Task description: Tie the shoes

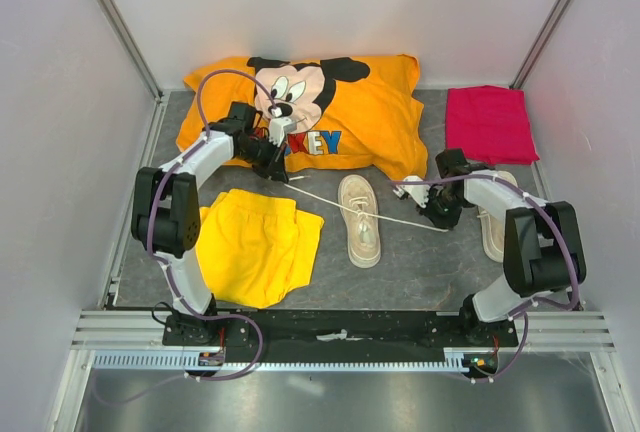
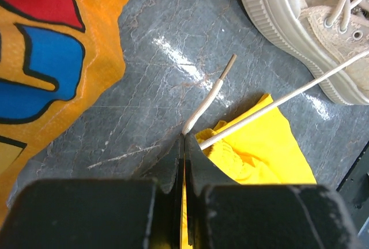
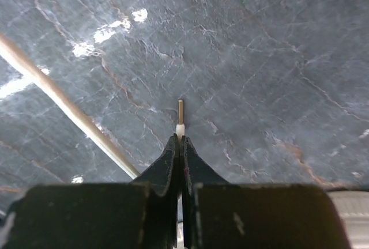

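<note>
One cream shoe [image 1: 360, 220] lies mid-table with its thin white laces [image 1: 322, 196] pulled out to both sides. The other shoe [image 1: 492, 230] lies at the right, partly hidden behind my right arm. My left gripper [image 1: 282, 176] hangs left of the middle shoe, by the orange shirt. In the left wrist view it [image 2: 184, 136] is shut on a lace end [image 2: 210, 94], and a second strand [image 2: 288, 94] runs to the shoe [image 2: 305, 24]. My right gripper [image 1: 436, 218] sits between the two shoes. In its own view it [image 3: 180, 138] is shut on a lace tip [image 3: 180, 113], with another strand [image 3: 63, 102] crossing the floor.
Yellow shorts [image 1: 255, 244] lie at the front left, under the left wrist [image 2: 259, 145]. An orange Mickey shirt [image 1: 330, 112] spreads across the back, and a folded pink cloth [image 1: 488, 124] lies at the back right. White walls close in the grey tabletop [image 1: 420, 262].
</note>
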